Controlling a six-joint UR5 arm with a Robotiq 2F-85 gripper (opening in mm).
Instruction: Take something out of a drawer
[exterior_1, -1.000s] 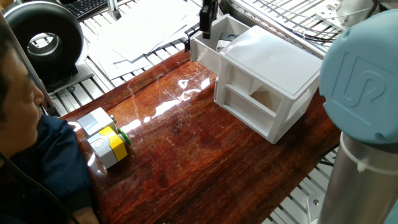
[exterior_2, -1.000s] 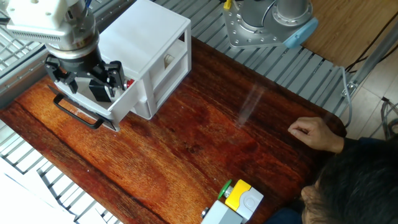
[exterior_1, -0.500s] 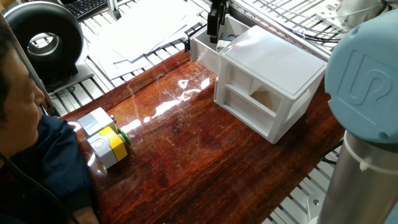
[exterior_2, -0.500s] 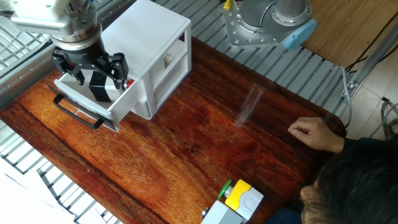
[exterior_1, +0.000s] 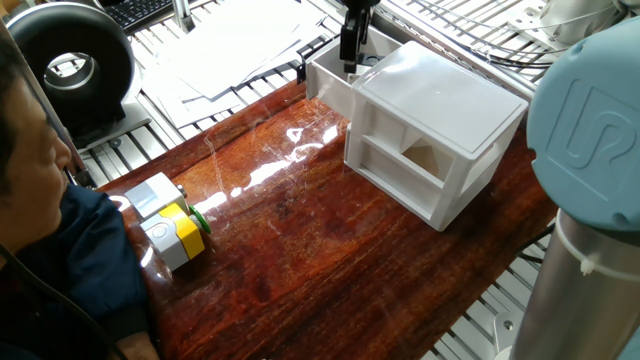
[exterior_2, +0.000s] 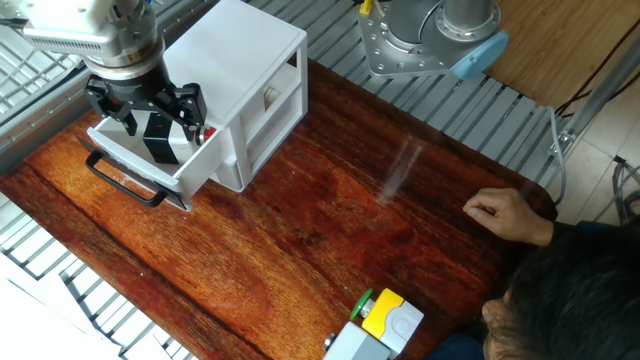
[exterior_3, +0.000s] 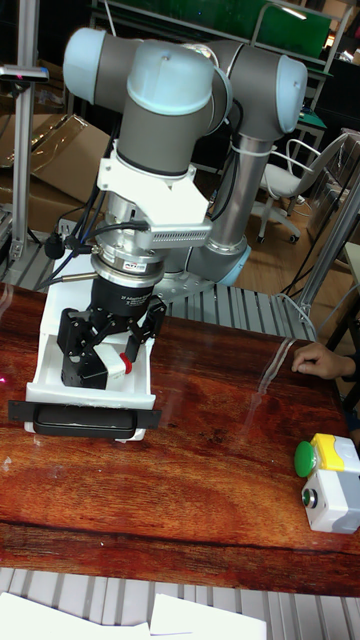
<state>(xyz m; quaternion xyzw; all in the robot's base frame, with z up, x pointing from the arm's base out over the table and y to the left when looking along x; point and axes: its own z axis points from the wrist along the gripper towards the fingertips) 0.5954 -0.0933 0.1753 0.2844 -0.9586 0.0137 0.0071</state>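
Black-white block (exterior_3: 92, 365) btwn fingers (exterior_3: 70, 338), in drawer (exterior_3: 48, 352).

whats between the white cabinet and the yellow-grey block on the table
Only bare wood tabletop lies between the white cabinet and the yellow-grey block; both fixed side views show this.

block (exterior_2: 157, 137): mostly hidden by fingers (exterior_2: 182, 108) | drawer (exterior_3: 45, 365) floor: hidden

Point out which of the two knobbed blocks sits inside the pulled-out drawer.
The black-and-white block with the red knob, between the claw's fingers. The grey-and-yellow, green-knobbed block sits on the bare table.
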